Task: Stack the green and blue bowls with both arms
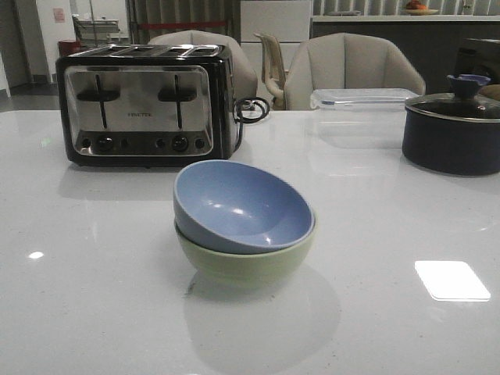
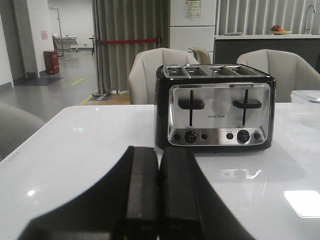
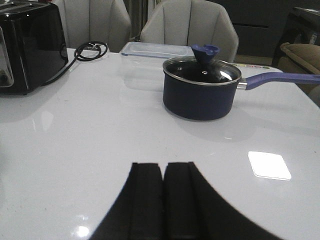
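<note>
Glossy white counter fills the front view, with pale upholstered chairs pulled up along its far edge and a dim room with curtains behind them. At the near centre the blue bowl sits nested inside the green bowl, tilted so that its opening faces the near right, and the green bowl rests directly on the counter. Well behind them to the left stands a chrome and black four-slot toaster, its dark cord coiled just beside its right end. On the far right a dark blue saucepan with a glass lid and a blue knob stands on the counter, and a clear plastic container lies between it and the toaster, against the far edge. Neither arm shows in the front view. In the left wrist view the left gripper hangs above the counter facing the toaster, its black fingers pressed together with nothing between them. In the right wrist view the right gripper faces the saucepan, its fingers likewise closed against each other and empty.
</note>
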{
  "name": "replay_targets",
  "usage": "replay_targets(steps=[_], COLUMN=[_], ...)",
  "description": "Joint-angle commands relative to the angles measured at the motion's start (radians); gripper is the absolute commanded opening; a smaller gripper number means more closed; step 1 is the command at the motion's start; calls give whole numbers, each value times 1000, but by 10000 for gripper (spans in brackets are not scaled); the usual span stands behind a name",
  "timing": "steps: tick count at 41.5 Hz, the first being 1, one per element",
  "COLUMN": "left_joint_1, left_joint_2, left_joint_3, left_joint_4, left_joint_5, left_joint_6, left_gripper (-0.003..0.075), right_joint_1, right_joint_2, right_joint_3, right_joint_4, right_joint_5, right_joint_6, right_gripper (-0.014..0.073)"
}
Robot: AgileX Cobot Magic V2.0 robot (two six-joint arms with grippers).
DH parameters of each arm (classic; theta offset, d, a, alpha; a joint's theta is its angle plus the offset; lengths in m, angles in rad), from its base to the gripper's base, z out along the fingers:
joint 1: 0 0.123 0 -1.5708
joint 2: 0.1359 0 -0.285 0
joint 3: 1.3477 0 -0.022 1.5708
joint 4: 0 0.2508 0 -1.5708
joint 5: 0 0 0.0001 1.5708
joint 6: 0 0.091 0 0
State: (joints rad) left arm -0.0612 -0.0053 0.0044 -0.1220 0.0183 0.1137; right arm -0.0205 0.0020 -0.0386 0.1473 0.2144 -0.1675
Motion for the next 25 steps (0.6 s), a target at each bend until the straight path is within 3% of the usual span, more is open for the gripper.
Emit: replay_targets(steps=[1,17,25], left_joint_1=[-9,-9,-9], left_joint_2=[-16,-16,-16], left_joint_3=[7,7,7], left_joint_4=[-8,-8,-8], left_joint_5=[-89,-89,-89], left_joint_6=[-8,-8,-8], left_gripper=[98,98,98], right_joint_1=[-8,-8,-7], right_joint_2=[-32,-31,-31], right_joint_3=[24,62,62], right_joint_4=[5,24,-147], right_joint_5=[-128,-196,-259], right_joint_6=[-1,5,218], right_gripper=[46,46,46])
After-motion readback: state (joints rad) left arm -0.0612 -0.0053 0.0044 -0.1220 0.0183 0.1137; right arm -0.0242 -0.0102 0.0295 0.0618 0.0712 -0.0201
